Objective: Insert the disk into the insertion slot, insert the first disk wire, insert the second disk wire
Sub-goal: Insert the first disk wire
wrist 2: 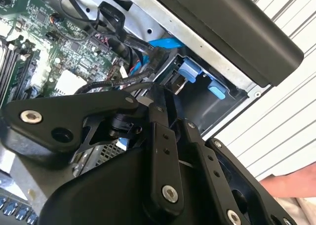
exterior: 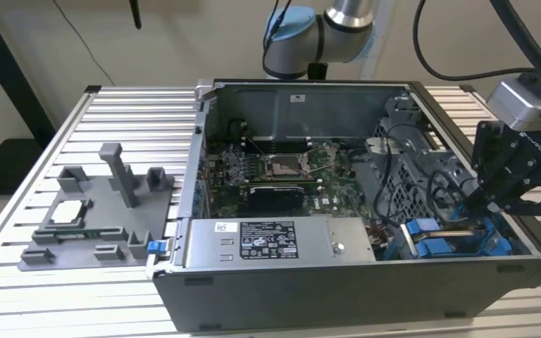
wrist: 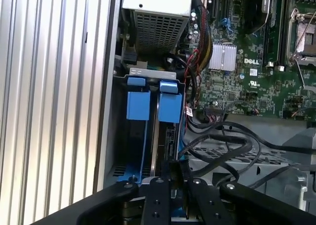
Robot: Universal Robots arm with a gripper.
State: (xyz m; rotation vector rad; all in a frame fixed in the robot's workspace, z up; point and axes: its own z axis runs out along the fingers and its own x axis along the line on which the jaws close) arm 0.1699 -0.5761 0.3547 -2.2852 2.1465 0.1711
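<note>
A ribbed metal table [exterior: 129,105] is carrying the whole show, with an open computer case [exterior: 346,296] lying on its side so its insides are facing up and within reach. At the exterior view's right, the gripper [exterior: 470,205] is hanging low in the case's corner. In the first wrist view the disk [wrist: 170,106] is sitting down in the insertion slot [wrist: 148,75], just beside the other blue carrier [wrist: 138,105]. Their tabs are level, so I'm judging it seated. The gripper is hovering at the disk's far end, among the black cables [wrist: 222,146], where a connector would plug in. Its tips are looking pinched together. What they're pinching, if anything, is hidden.
</note>
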